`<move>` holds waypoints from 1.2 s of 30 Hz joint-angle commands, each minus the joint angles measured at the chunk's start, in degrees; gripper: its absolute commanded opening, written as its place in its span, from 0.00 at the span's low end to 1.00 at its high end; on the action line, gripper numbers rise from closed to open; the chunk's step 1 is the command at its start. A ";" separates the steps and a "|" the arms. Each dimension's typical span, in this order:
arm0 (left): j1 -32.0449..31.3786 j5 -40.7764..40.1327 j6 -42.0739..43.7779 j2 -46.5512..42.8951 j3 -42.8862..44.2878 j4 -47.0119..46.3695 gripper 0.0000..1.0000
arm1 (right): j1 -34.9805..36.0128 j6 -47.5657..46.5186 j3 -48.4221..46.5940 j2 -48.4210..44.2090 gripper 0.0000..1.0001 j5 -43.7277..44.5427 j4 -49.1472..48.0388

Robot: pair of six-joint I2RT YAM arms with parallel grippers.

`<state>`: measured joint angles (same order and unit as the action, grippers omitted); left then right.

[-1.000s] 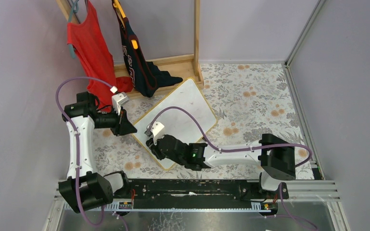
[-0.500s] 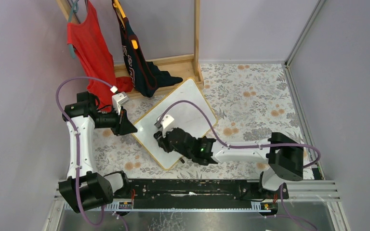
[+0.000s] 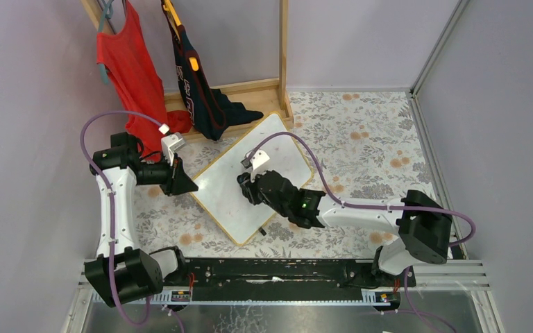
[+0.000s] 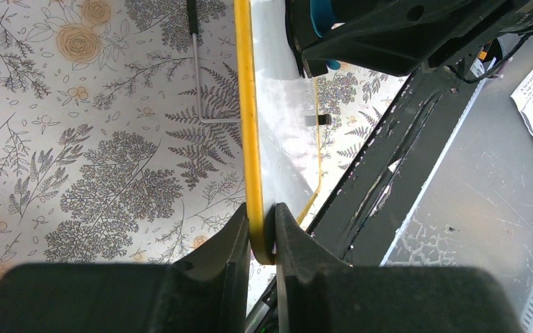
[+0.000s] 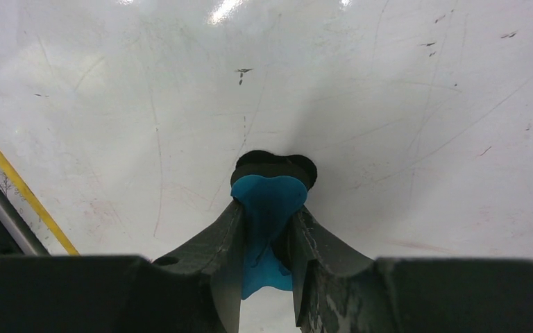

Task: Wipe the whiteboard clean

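Observation:
The whiteboard lies tilted on the floral tabletop, a white board with a thin wood frame. My left gripper is shut on the board's left corner; in the left wrist view its jaws pinch the yellow frame edge. My right gripper is over the middle of the board, shut on a blue eraser with a black pad pressed against the white surface. Faint marks and scratches show on the board.
A wooden clothes rack with a red shirt and a dark garment stands at the back left, touching the board's far corner. The black rail runs along the near edge. Grey walls on both sides.
My right gripper has slid with the eraser from the board's near edge up and to the right, toward its middle. The left gripper and the board have stayed put.

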<state>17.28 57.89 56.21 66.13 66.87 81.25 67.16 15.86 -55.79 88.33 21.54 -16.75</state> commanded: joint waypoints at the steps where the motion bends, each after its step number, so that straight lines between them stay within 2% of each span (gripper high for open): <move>1: -1.08 -2.19 2.35 -0.45 -0.87 1.89 0.00 | 2.72 2.17 0.45 0.71 0.00 -0.69 -2.17; 10: -1.07 -2.10 2.47 -0.24 -0.83 1.90 0.00 | 8.99 2.88 -0.36 3.13 0.00 0.51 -2.03; 21: -1.03 -2.08 2.56 0.05 -0.92 1.89 0.00 | 9.31 4.98 4.80 0.86 0.00 1.46 -3.30; 36: -1.06 -2.48 2.34 -0.29 -0.75 1.89 0.00 | 13.17 6.55 1.12 6.27 0.00 -1.28 -4.13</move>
<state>17.02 57.87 56.23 66.13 66.85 81.89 79.13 21.08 -52.18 93.30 21.41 -18.72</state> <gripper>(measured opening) 0.131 0.324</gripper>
